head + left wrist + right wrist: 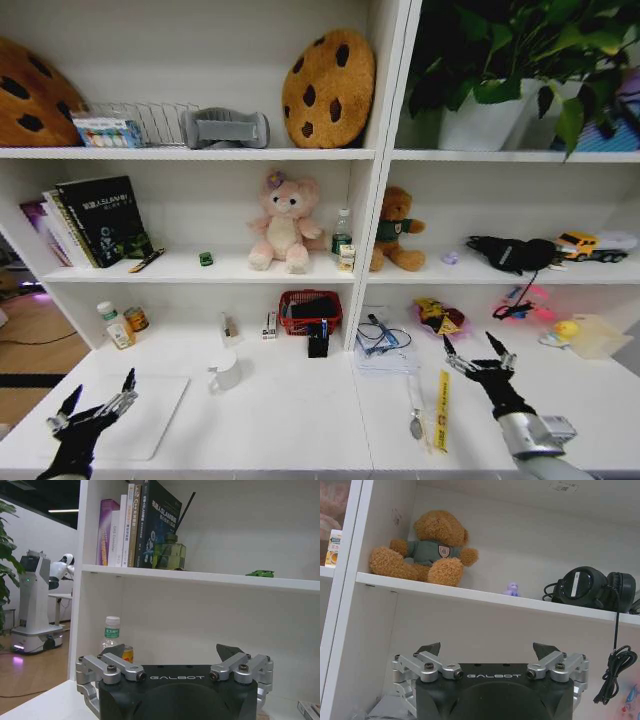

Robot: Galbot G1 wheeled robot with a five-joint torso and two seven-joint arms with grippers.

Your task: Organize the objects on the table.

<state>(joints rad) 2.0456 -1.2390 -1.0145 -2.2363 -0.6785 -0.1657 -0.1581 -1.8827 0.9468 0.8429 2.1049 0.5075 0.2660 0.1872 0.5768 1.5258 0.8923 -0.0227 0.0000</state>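
The left gripper (98,399) hovers spread and empty over the table's (300,420) left end; the right gripper (472,351), also spread and empty, hangs just right of the yellow strip (442,410); the mug (226,374), possibly tipped, sits between them.

Bright, even indoor light; soft shadows under each shelf (200,153); head view bows outward at its edges

White mug (226,373) upright on table (300,420); yellow strip (442,410) flat, right
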